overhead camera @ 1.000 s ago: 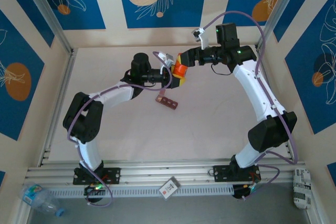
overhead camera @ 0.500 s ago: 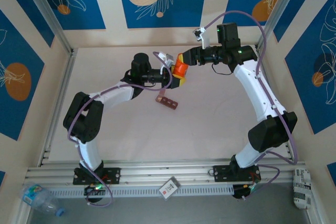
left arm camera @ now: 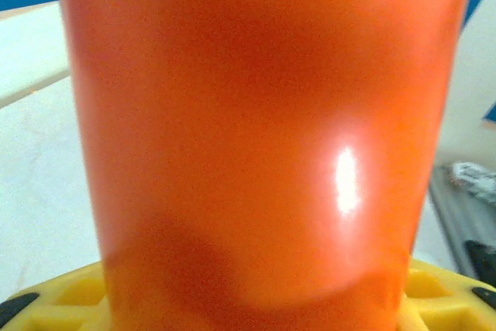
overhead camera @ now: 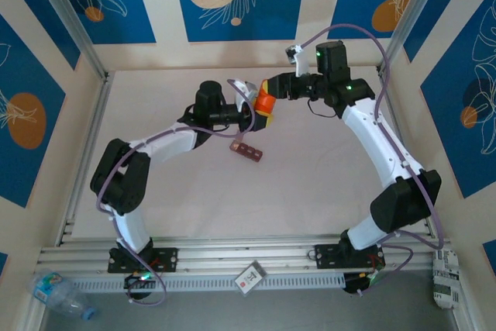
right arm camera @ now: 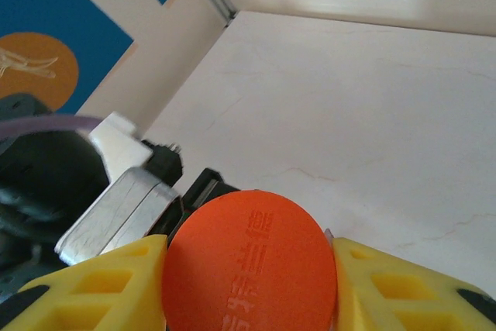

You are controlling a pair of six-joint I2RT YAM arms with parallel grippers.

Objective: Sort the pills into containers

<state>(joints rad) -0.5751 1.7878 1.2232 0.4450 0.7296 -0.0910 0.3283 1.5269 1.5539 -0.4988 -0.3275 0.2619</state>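
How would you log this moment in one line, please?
left gripper: holds orange bottle | right gripper: clamps its cap | compartment strip: on table

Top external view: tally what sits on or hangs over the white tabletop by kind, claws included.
orange bottle: 1
compartment strip: 1
claws: 2, left claw and right claw
Total: 4

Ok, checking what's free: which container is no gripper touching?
The dark reddish-brown compartment strip, lying alone on the table; the orange bottle is in the left gripper, with the right gripper on its end.
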